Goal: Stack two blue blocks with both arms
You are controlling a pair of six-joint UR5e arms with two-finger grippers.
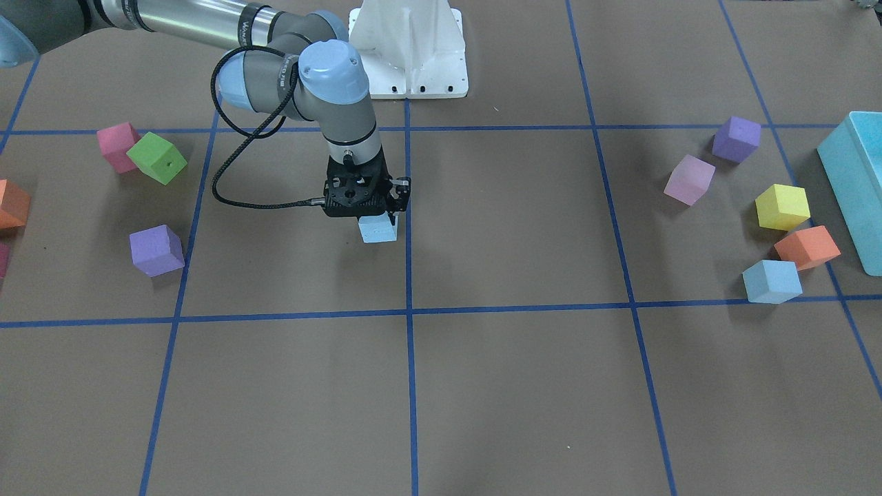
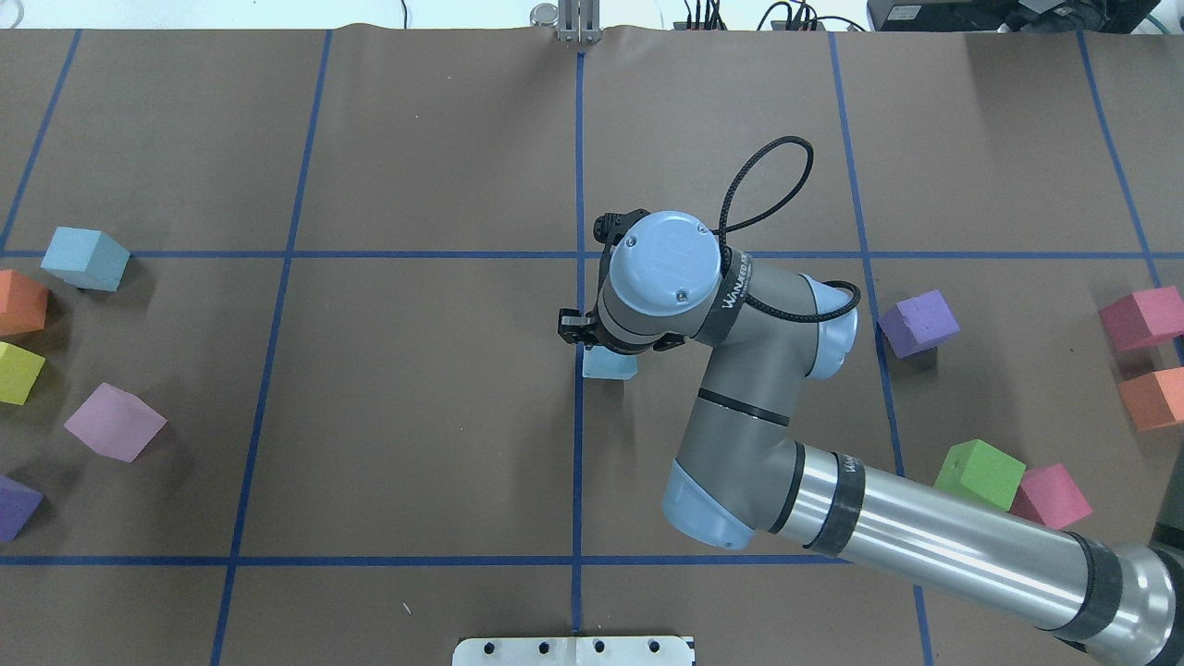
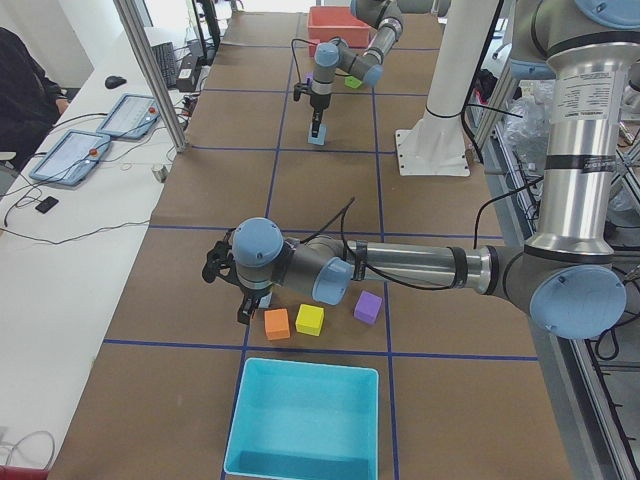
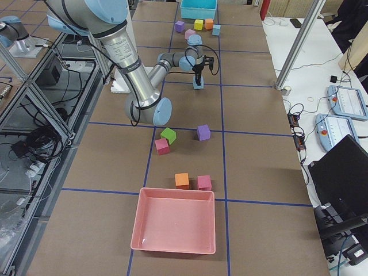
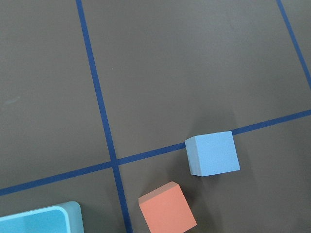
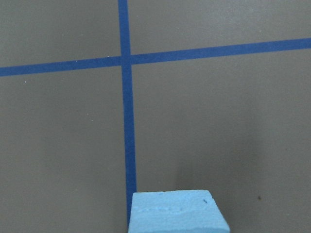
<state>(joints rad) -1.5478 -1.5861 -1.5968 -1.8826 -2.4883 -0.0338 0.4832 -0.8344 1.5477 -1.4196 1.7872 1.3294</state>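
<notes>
One blue block (image 1: 377,229) sits at the table's centre, just beside a blue tape crossing; it also shows in the overhead view (image 2: 609,364). My right gripper (image 1: 377,226) stands straight down over it, fingers shut on its sides, the block at or just above the table. The right wrist view shows the block's top (image 6: 177,213) at its lower edge. The second blue block (image 1: 772,281) lies on the robot's left side beside an orange cube (image 1: 807,246); the left wrist view shows it from above (image 5: 212,154). My left gripper (image 3: 245,312) hovers near there; I cannot tell its state.
Purple (image 1: 736,138), lilac (image 1: 689,179) and yellow (image 1: 782,206) cubes and a teal bin (image 1: 854,179) crowd the robot's left side. Green (image 1: 157,158), pink (image 1: 117,145) and purple (image 1: 156,250) cubes lie on its right side, near a pink tray (image 4: 175,221). The white pedestal (image 1: 410,48) stands behind.
</notes>
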